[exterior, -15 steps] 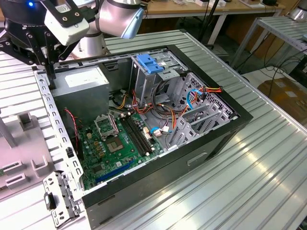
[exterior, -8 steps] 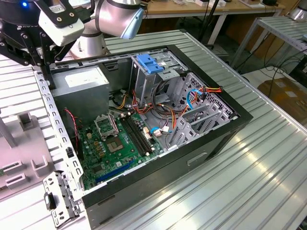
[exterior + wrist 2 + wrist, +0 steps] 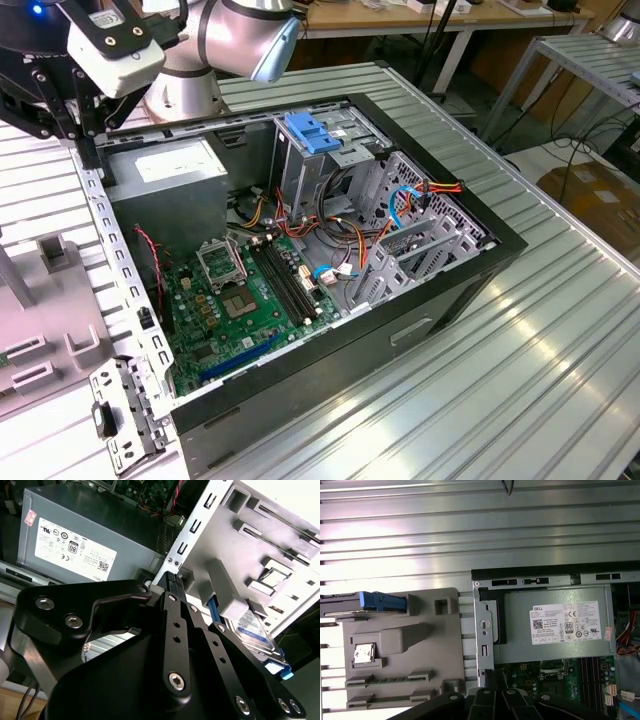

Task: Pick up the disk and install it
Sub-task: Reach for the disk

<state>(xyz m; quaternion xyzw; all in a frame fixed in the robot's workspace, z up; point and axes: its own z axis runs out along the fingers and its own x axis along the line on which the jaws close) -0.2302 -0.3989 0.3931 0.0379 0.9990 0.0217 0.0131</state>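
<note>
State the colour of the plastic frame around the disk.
Blue. The frame around the disk shows best in the second wrist view.

A ribbed metal table (image 3: 520, 400) spreads across the foreground. Behind it a wooden bench (image 3: 400, 20) stands on pale legs. A cardboard box (image 3: 595, 195) and loose cables (image 3: 572, 140) lie on the floor.

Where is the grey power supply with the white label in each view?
Exterior view: power supply inside the case, near the arm.
Second wrist view: supply beside the perforated case rail.
First wrist view: supply just inside the case wall.
Shared landmark: the green motherboard beside it.
</note>
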